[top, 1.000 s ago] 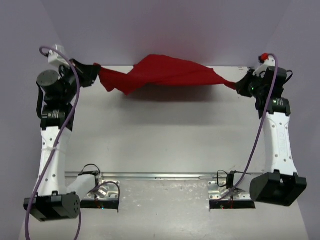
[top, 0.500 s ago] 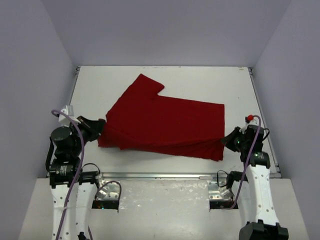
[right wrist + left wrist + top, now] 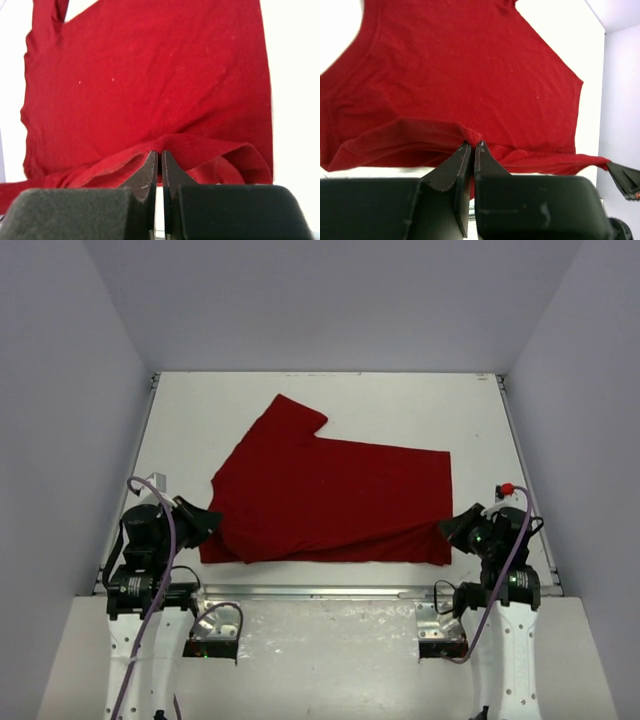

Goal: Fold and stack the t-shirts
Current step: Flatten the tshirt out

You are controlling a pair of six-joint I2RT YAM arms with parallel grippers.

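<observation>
The dark red t-shirt (image 3: 330, 495) lies spread on the white table (image 3: 400, 405), one sleeve pointing to the far left. Its near edge is doubled over. My left gripper (image 3: 207, 521) is shut on the shirt's near left corner; the left wrist view shows cloth (image 3: 470, 75) pinched at the gripper (image 3: 472, 144). My right gripper (image 3: 447, 530) is shut on the near right corner; the right wrist view shows the hem (image 3: 165, 75) bunched at the gripper (image 3: 159, 152). The neck tag is hidden.
A metal rail (image 3: 320, 590) runs along the table's near edge, with both arm bases and cables just on its near side. Grey walls close in the left, right and far sides.
Both grippers pulled the shirt from the far edge back to the near edge and lowered it. The shirt went from hanging stretched in the air to lying flat on the table.
</observation>
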